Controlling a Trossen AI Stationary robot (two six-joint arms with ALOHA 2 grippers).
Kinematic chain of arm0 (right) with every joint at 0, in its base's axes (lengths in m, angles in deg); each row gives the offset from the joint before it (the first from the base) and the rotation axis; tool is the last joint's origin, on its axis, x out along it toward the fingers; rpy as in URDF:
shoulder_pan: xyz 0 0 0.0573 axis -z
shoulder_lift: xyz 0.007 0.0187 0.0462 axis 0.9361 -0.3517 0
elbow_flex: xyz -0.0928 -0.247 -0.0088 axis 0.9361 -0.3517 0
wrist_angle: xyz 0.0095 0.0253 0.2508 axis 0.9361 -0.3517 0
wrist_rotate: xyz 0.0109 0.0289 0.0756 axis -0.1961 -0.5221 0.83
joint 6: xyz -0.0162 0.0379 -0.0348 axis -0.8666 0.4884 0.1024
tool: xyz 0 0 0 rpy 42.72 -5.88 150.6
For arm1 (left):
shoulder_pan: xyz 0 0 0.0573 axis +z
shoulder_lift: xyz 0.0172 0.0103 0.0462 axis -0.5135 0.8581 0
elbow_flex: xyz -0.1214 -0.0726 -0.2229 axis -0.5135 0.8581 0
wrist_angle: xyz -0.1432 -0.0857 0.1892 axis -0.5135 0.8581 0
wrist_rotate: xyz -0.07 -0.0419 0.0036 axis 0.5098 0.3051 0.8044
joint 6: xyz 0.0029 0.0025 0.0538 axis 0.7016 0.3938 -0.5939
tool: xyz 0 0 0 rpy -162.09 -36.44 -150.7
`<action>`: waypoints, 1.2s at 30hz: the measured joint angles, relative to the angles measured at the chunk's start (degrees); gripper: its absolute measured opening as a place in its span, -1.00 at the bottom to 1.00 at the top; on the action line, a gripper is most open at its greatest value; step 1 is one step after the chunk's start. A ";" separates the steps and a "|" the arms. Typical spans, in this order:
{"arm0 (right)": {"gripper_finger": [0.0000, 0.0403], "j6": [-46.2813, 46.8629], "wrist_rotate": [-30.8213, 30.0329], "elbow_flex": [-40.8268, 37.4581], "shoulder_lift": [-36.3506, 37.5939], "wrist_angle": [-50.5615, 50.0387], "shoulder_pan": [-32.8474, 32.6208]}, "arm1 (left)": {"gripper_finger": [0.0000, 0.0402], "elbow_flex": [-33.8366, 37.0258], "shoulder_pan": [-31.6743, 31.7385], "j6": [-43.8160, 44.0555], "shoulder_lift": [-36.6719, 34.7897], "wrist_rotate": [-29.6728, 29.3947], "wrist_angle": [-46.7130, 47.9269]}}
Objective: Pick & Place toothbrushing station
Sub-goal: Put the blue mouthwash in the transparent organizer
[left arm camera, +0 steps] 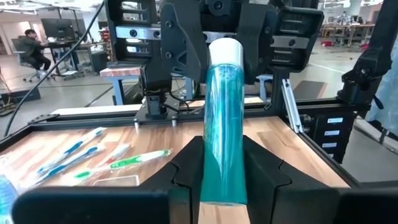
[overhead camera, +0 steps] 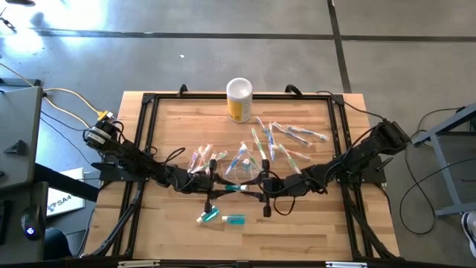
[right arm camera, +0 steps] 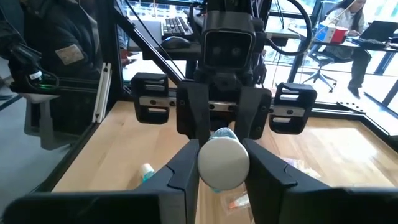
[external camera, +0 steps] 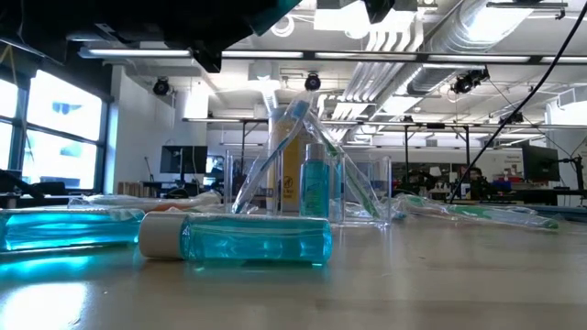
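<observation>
The two dark arms meet over the middle of the wooden desk (overhead camera: 297, 231). Between them is one teal mouthwash bottle (overhead camera: 236, 187) with a white cap (left arm camera: 224, 48), held up off the desk. The left tool (left arm camera: 222, 163) has its two fingers closed on the bottom end of the bottle. The right tool (right arm camera: 222, 163) has its fingers pressed on the cap end, one on each side. So both tools hold the same bottle, and they face each other.

More of the tooth things lie on the desk. Two other teal bottles (overhead camera: 222, 217) lie near the front edge, side by side, just in front of the tools. Many thin toothbrushes (overhead camera: 286, 141) lie spread out behind the tools, some to the left and more to the right. A clear plastic holder (overhead camera: 242, 165) sits among them in the middle, just behind the tools. A yellow can with a white lid (overhead camera: 239, 99) stands at the far edge of the desk.
</observation>
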 joint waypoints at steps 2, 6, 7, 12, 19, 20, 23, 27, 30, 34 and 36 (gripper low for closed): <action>-0.56 0.10 0.13 0.00 0.00 -0.04 0.02 | -0.52 -0.02 -0.02 -0.04 0.00 0.25 0.30; -0.56 0.59 0.34 0.00 0.00 -0.51 -0.02 | -0.30 -0.01 0.00 -0.16 0.00 0.20 0.36; -0.56 0.65 0.32 0.00 0.00 -0.79 -0.02 | -0.24 0.00 0.00 0.24 0.00 -0.12 0.05; -0.56 1.13 -3.32 0.00 0.00 -2.50 -0.71 | 0.03 -0.02 0.00 5.05 0.00 -0.97 -0.01; -0.56 6.30 -6.27 0.01 0.59 -9.03 -0.94 | 0.28 0.00 -0.02 3.61 0.00 -1.47 1.74; -0.56 7.02 -6.40 0.00 0.57 -9.90 -0.94 | 0.30 0.00 -0.02 3.57 0.00 -1.47 1.72; -0.56 9.97 -7.31 0.00 0.59 -12.41 -0.94 | 0.31 0.00 -0.02 3.36 -0.12 -1.67 2.05; -0.56 12.65 -7.47 0.00 0.57 -15.31 -0.82 | 0.31 0.00 -0.07 3.13 -2.31 -5.68 8.20; -0.56 13.77 -7.40 0.00 0.58 -15.71 -0.47 | 0.31 0.00 -0.04 4.74 -5.54 -10.23 15.35; -0.56 15.74 -7.33 0.00 0.59 -17.63 1.51 | 0.31 0.00 -0.04 7.45 -9.82 -12.21 22.30; -0.56 17.10 -6.96 0.00 0.58 -18.57 3.10 | 0.31 0.00 -0.04 8.63 -11.54 -12.23 25.12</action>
